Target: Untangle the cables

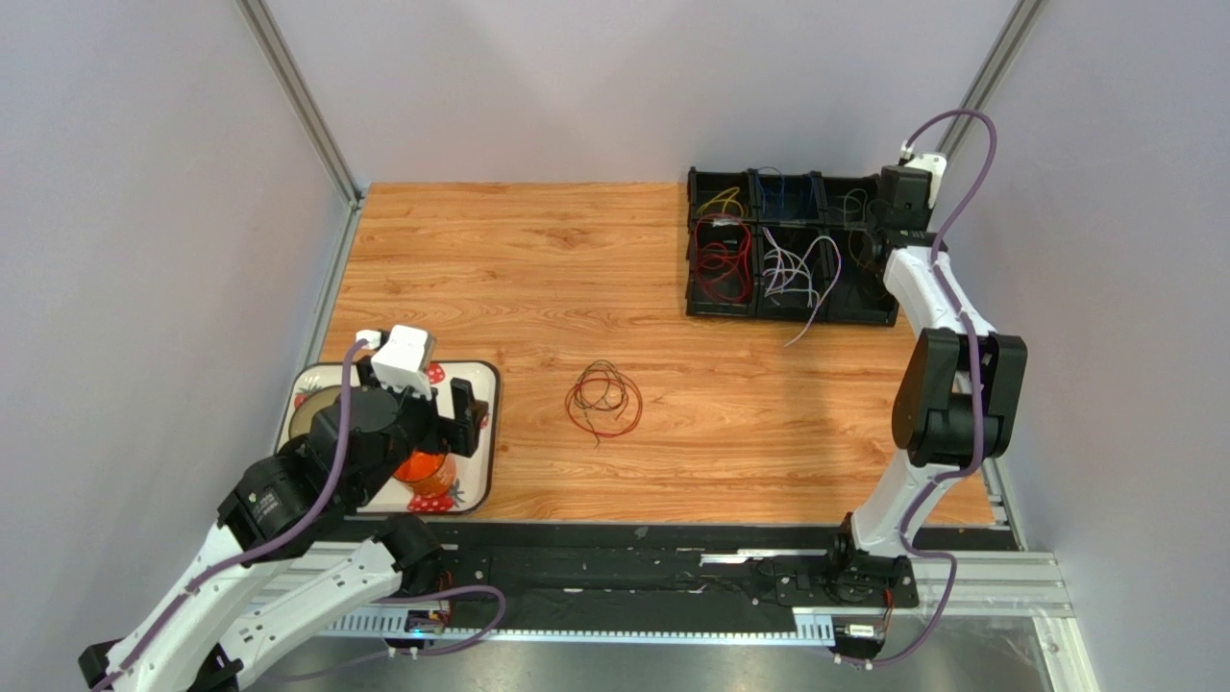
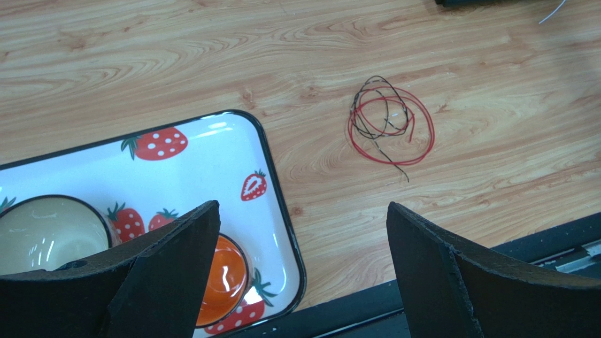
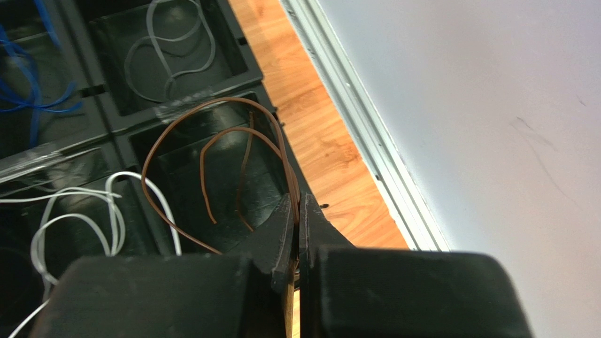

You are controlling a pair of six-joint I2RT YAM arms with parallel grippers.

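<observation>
L gripper point(image 2: 302, 205) hangs spread wide, holding nothing, above a glossy strawberry-print tray point(image 2: 211, 162). Mid-table, apart from it, a tangle point(image 2: 384, 127) of hair-thin red & dark cables lies coiled flat on the wood-grain table point(image 2: 176, 63). Far right, R gripper point(image 3: 296, 211) is pressed together, pinching a springy brown cable point(image 3: 143, 179) over a matte black organiser point(image 3: 176, 109) compartment. Probably best to lower it till the arcs sit inside the walls, clear of the neighbouring white wires point(image 3: 42, 232), before letting go.
</observation>
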